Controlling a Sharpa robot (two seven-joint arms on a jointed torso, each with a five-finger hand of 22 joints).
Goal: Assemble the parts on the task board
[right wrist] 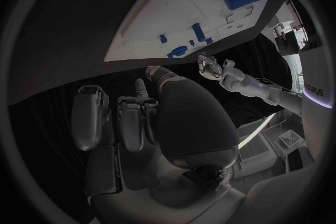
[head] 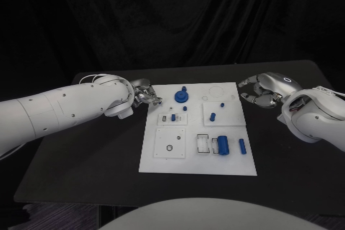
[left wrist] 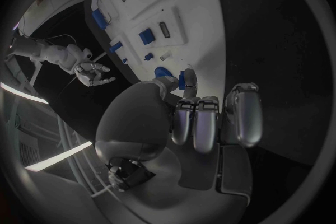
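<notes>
The white task board (head: 162, 162) lies mid-table, bearing a round blue part (head: 182, 96) and a cylinder (head: 223, 144). Left hand (head: 146, 96), at the board's far left corner, pinches a small blue peg (left wrist: 182, 79), visible from its wrist. Right hand (head: 262, 92), beside the far right corner, is curled, empty.
</notes>
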